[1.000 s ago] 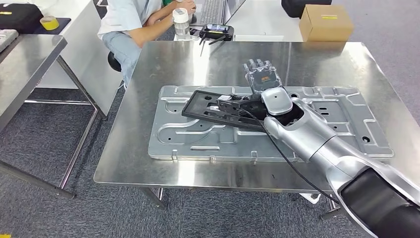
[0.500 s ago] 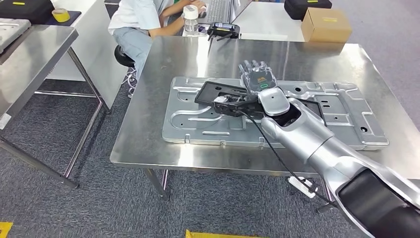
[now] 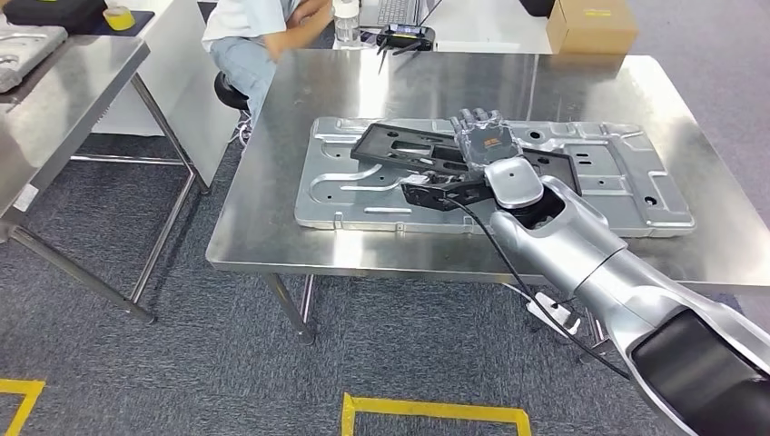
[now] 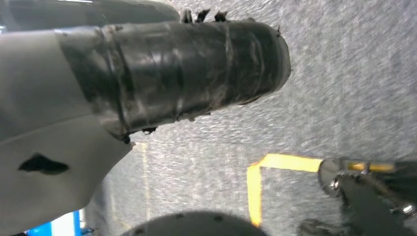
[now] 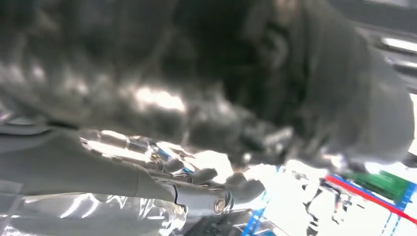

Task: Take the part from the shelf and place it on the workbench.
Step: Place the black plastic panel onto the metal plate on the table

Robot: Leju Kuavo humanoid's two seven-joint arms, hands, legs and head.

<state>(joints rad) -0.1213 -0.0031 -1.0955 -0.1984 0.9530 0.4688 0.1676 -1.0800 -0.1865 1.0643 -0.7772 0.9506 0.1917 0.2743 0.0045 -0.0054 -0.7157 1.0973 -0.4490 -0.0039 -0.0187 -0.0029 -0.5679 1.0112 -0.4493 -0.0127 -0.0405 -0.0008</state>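
- Since the earlier head pictures the whole scene has slid, so the camera has moved: the steel-topped workbench [image 3: 272, 173] sits higher in the picture and yellow floor tape [image 3: 436, 411] has come into sight along the bottom edge. The flat black plastic frame part [image 3: 427, 154] lies at the same place on the embossed grey sheet-metal panel [image 3: 581, 173] as a second ago.
- Head view: the silver right arm reaches in from the lower right, and the right hand [image 3: 486, 141] is over the black frame part, fingers stretched forward over it (whether the thumb is hooked under the frame's edge I cannot tell). The part lies on the sheet-metal panel, tilted a little, and the panel lies flat on the workbench. A black cable runs from the wrist down off the table edge. Behind the workbench a seated person [image 3: 250, 27] in a white shirt and jeans works at a desk, with a brown cardboard box [image 3: 592, 23] near the far right corner. A second steel table [image 3: 64, 91] stands at the left.
- Left wrist view: the left hand [image 4: 196, 64], dark and taped, hangs over grey carpet; its fingers are curled in with nothing in them. Yellow tape marks the floor.
- Right wrist view: blurred dark shapes close to the lens, with bright metal beneath; the grasp cannot be judged from it.
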